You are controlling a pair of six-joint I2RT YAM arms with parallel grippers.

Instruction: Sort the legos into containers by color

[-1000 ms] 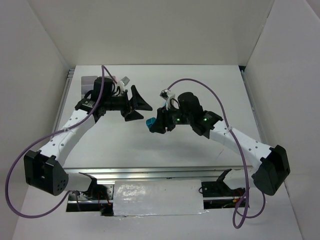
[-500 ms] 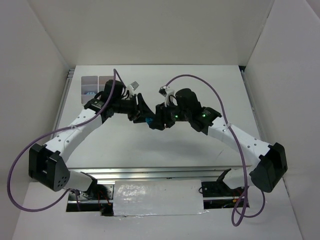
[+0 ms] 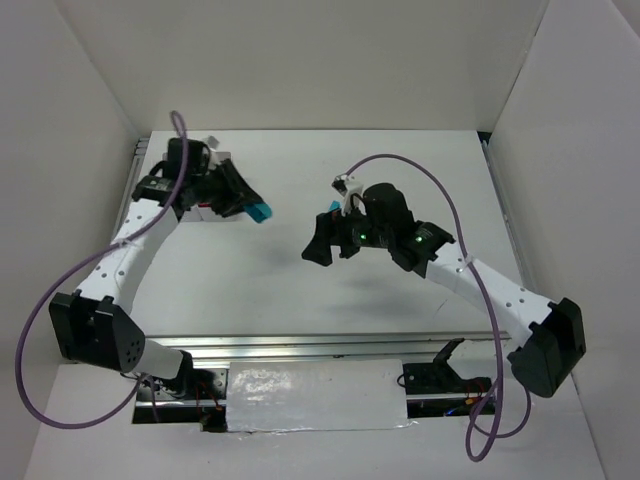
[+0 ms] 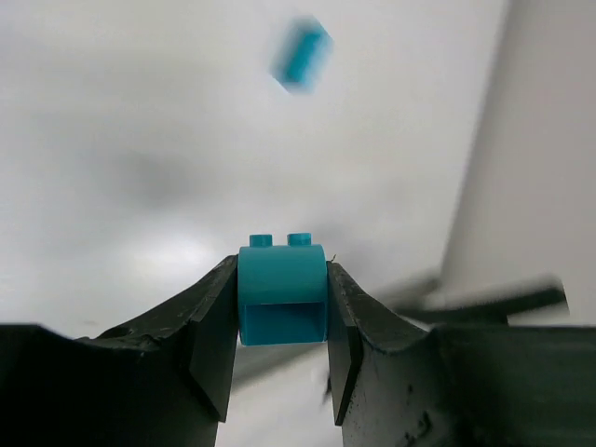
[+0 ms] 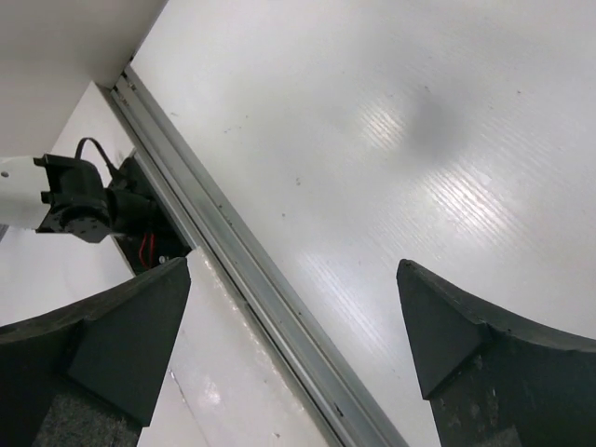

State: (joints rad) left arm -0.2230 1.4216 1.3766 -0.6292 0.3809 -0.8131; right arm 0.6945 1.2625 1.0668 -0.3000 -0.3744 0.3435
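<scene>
My left arm point(image 3: 125, 255) hides the white divided tray. The left gripper point(image 4: 282, 317) is closed upon a teal plastic brick point(image 4: 282, 279); beyond it lies another teal piece point(image 4: 301, 53), blurred. The right gripper point(image 5: 293, 279) stands wide apart, empty.

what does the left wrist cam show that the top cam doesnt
Left wrist only: the two studs and the hollow face of the teal brick, pinched between the fingers.
Top only: the wide white table and the open right gripper over it.
Both: the teal brick held in the left gripper, and a second teal piece farther off.
</scene>
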